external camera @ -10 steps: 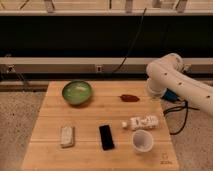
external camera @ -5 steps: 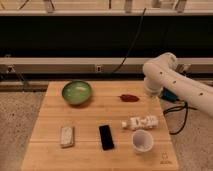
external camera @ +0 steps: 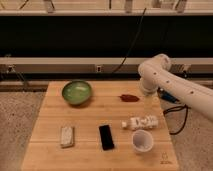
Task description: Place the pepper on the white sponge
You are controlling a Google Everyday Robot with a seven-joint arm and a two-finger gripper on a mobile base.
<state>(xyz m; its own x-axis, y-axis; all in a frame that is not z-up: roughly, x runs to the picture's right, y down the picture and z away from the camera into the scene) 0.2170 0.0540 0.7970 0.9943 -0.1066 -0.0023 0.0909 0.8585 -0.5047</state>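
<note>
A small dark red pepper (external camera: pixel 129 98) lies on the wooden table (external camera: pixel 47 117) at the back right. The off-white sponge (external camera: pixel 67 136) rests near the front left, far from the pepper. My white arm bends in from the right, and its gripper (external camera: pixel 146 93) hangs just right of the pepper, well above the table's back right area. The gripper is open and holds nothing. Most of it is hidden behind the arm's last link.
A green bowl (external camera: pixel 77 92) sits at the back left. A black phone (external camera: pixel 106 137) lies right of the sponge. A white bottle (external camera: pixel 141 122) lies on its side in front of the pepper, with a white cup (external camera: pixel 142 141) just before it. Cables hang past the table's right edge.
The arm has swung leftward, bringing the gripper nearer to the pepper. Nothing on the table has moved.
</note>
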